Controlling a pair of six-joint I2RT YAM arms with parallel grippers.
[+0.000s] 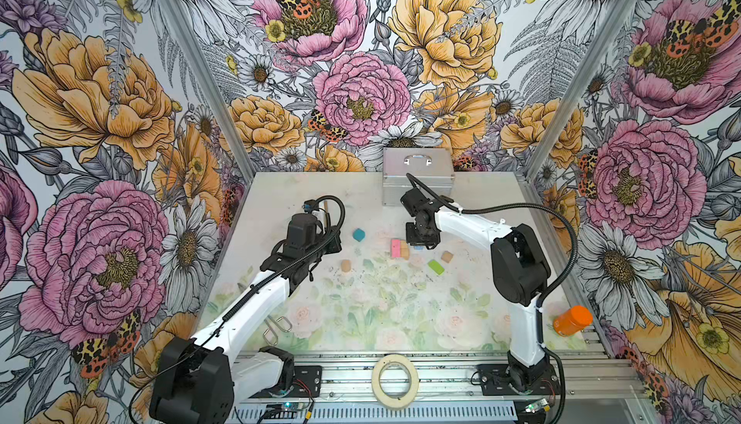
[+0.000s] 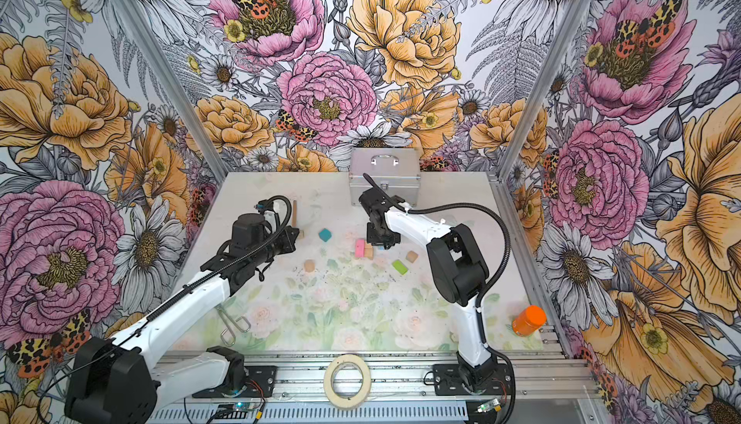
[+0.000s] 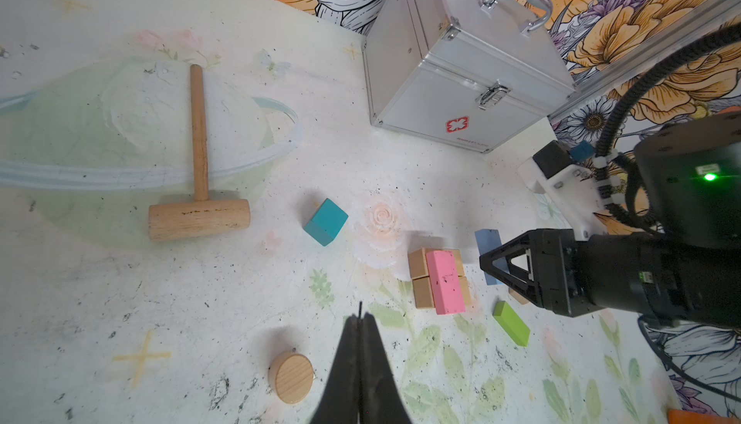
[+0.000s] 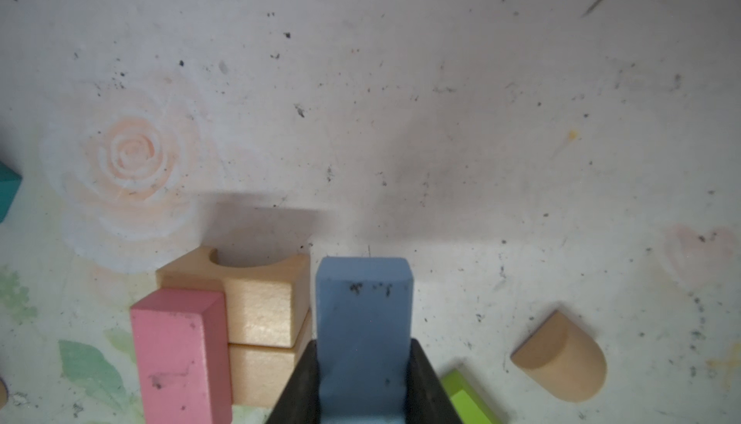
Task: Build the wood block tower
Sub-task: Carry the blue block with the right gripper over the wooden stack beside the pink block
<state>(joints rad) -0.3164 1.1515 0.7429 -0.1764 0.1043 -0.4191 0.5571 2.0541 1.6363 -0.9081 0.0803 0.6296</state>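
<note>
— While the right hand (image 4: 363,348) clamps the light blue wooden brick (image 4: 363,313) between its jaws, where do we find the tower (image 1: 400,249)?

— We see it just beside that hand, on the side toward the left hand (image 3: 361,319): a pink painted wooden brick (image 3: 445,281) lying over two plain tan wooden blocks (image 4: 260,309), one of them cut with an arched notch. The blue brick is held level close alongside them; whether it touches them, or the worktop (image 3: 240,301), we cannot tell.

— And how do we find the left hand?

— Its jaws are pressed together with nothing between them. Near its tips we see a short tan wooden cylinder (image 3: 291,377) lying flat, and farther ahead a teal wooden cube (image 3: 325,221).

— What do we see on the right hand's other side?

— A green wooden brick (image 4: 469,398) just beside it and a tan half-round wooden block (image 4: 561,358) a little beyond, both apart from the tower.
</note>
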